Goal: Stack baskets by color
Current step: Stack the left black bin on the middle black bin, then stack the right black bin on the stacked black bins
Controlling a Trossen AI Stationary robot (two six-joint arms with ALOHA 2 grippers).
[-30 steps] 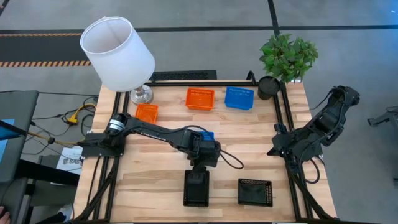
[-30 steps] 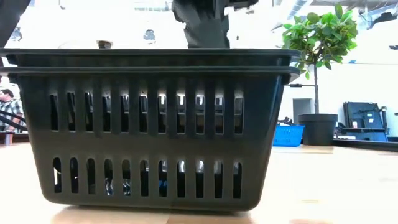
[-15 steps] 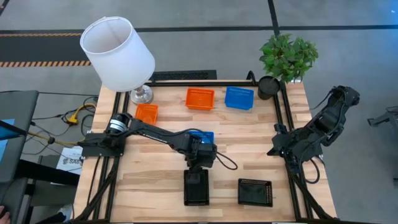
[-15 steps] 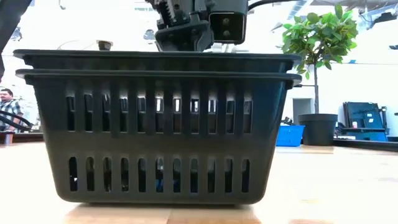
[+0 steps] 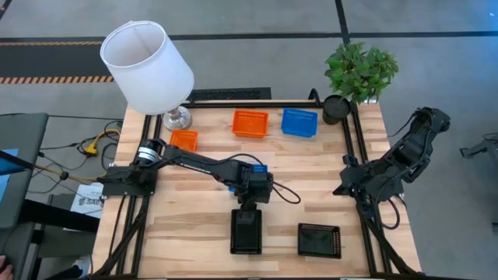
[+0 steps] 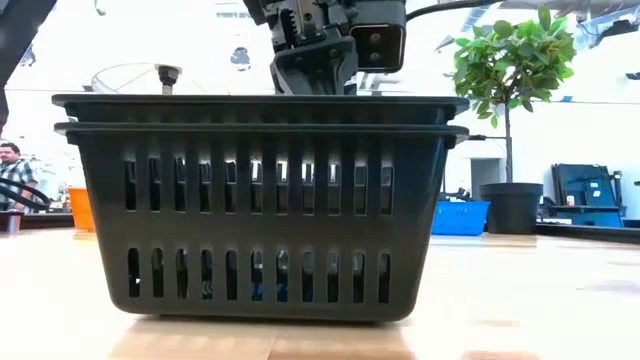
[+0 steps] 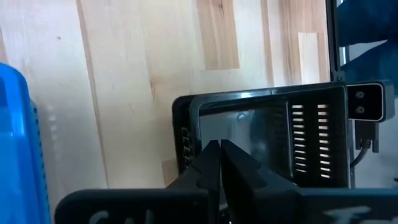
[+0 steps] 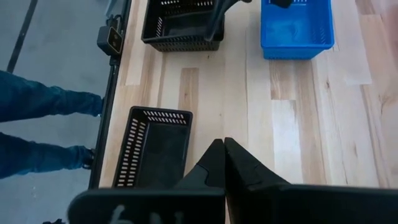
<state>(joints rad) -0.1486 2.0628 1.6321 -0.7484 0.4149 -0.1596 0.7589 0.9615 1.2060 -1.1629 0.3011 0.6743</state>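
Two black baskets (image 6: 260, 205) nested at surface's near edge, stack begun | left tool (image 5: 250, 204) clenched, empty, just above their rim | third black basket (image 5: 319, 240) lies beside, unstacked | right tool (image 8: 222, 163) clenched, parked at surface's right side

Wood table (image 5: 202, 218): black baskets (image 5: 247, 231), orange baskets (image 5: 250, 123), blue baskets (image 5: 299, 122), lamp (image 5: 148, 66), plant pot (image 5: 335, 109).
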